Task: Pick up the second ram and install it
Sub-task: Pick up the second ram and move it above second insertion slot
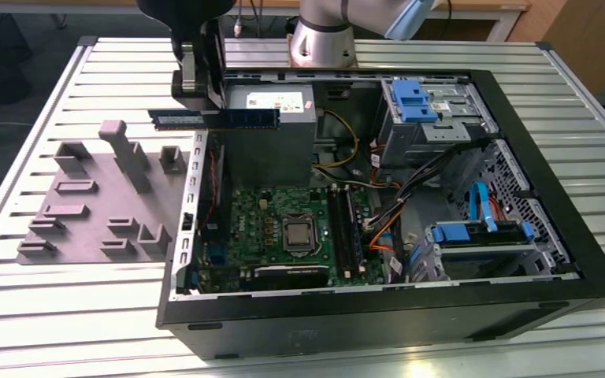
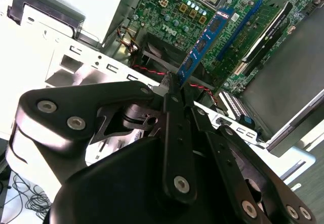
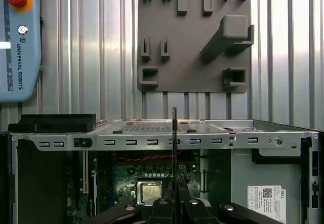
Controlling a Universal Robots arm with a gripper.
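Second wrist view: jaws pinch the second ram (image 2: 205,44) near its middle.
We judge it light, stiff, fragile; hold its edges.

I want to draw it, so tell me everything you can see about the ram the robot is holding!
The ram is a thin, long, narrow board, dark blue-green, with a row of black chips and a paler patch near one end. The gripper is shut on its middle, holding it level in the air over the open case, in front of the grey power supply. Nothing else touches it. In the first wrist view the ram shows edge-on, a thin line.
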